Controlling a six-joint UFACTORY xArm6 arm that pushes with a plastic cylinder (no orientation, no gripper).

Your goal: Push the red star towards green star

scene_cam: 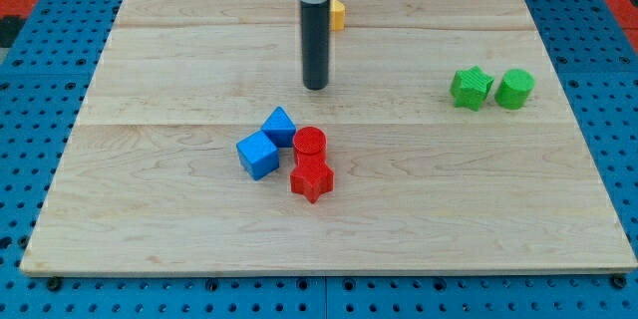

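Note:
The red star (311, 177) lies just below the board's middle, touching a red cylinder (310, 142) right above it. The green star (471, 88) sits far off at the view's right, next to a green cylinder (515, 89). My tip (315, 86) rests on the board above the red pair, a short gap above the red cylinder and well left of the green star. It touches no block.
Two blue blocks, one (280, 125) above the other (258, 155), sit just left of the red pair. A yellow block (338, 14) shows partly behind the rod at the view's top. The wooden board (150, 209) lies on a blue pegboard.

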